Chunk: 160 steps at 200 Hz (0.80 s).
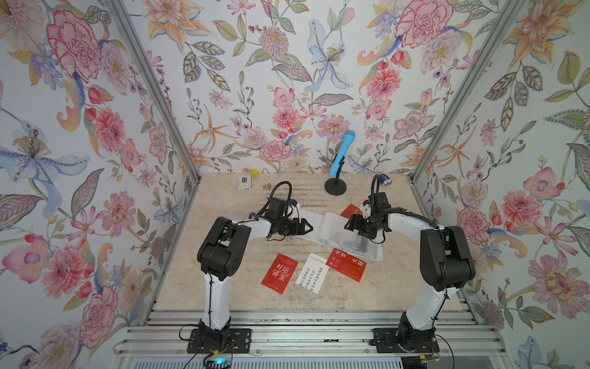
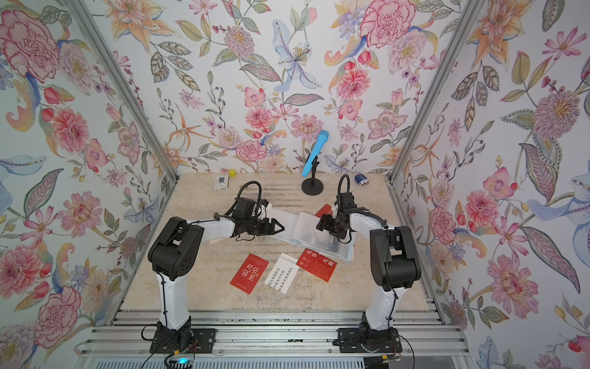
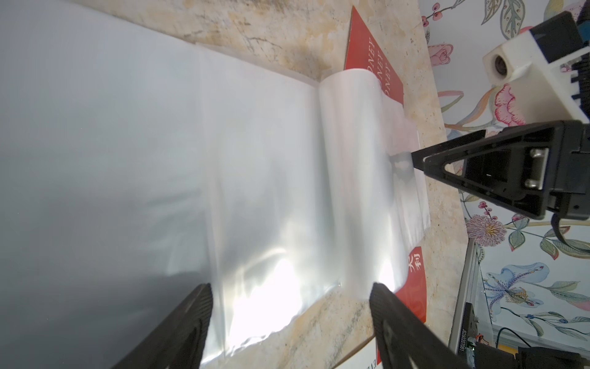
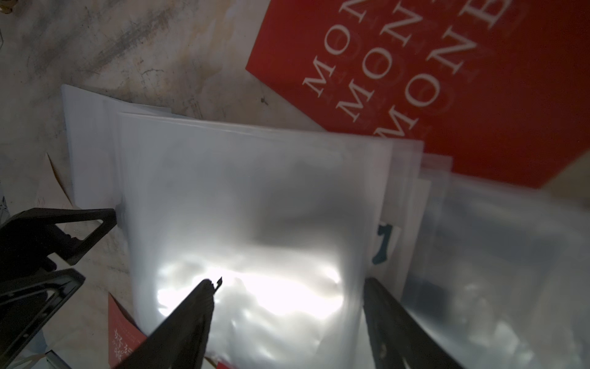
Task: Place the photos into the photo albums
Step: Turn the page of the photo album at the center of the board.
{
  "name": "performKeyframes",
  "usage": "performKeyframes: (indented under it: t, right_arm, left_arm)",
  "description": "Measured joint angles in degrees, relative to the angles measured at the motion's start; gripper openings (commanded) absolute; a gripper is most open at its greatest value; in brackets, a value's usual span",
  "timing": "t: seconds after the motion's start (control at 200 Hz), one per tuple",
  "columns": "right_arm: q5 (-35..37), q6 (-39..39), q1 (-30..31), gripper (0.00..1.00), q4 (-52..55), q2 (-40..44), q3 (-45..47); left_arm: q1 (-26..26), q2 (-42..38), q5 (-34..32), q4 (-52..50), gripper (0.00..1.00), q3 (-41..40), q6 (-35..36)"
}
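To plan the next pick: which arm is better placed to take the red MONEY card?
Probably right: the MONEY card lies just beside the open right tool, while the left tool is across the open album.

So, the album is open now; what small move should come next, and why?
I would probably send the left gripper toward the red card nearest its arm. It and the right gripper hang open and empty over the open album, and that card lies free of it.

Even, bright lighting; wrist views show glare on blurred plastic sleeves (image 3: pixel 271 287).
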<state>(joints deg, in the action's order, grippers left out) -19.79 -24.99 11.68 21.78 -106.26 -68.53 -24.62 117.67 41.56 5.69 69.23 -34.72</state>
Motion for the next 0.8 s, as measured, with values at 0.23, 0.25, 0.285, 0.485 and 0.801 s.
performKeyframes:
  t: [0.23, 0.25, 0.285, 0.485, 0.801]
  right_arm:
    - [-0.39, -1.09, 3.50, 0.76, -0.20, -5.29, -6.95]
    - [-0.44, -1.20, 3.80, 0.76, -0.24, -5.73, -7.50]
    - [-0.63, -1.38, 4.44, 0.76, -0.24, -6.45, -8.46]
    - [-2.03, -2.14, 7.82, 0.76, -0.44, -10.49, -13.53]
    - [-6.01, -4.50, 13.18, 0.76, 0.09, -17.46, -23.52]
  left_arm:
    - [0.00, -0.26, 0.00, 2.93, 0.81, -1.53, -0.17]
    - [0.00, -0.33, 0.00, 2.97, 0.81, -1.66, -0.20]
    - [0.00, -0.46, 0.00, 2.99, 0.81, -1.81, -0.20]
    - [0.02, -1.77, -0.24, 1.60, 0.81, -2.54, -0.24]
    - [2.60, -13.14, -3.91, -2.49, 0.81, -4.74, -0.61]
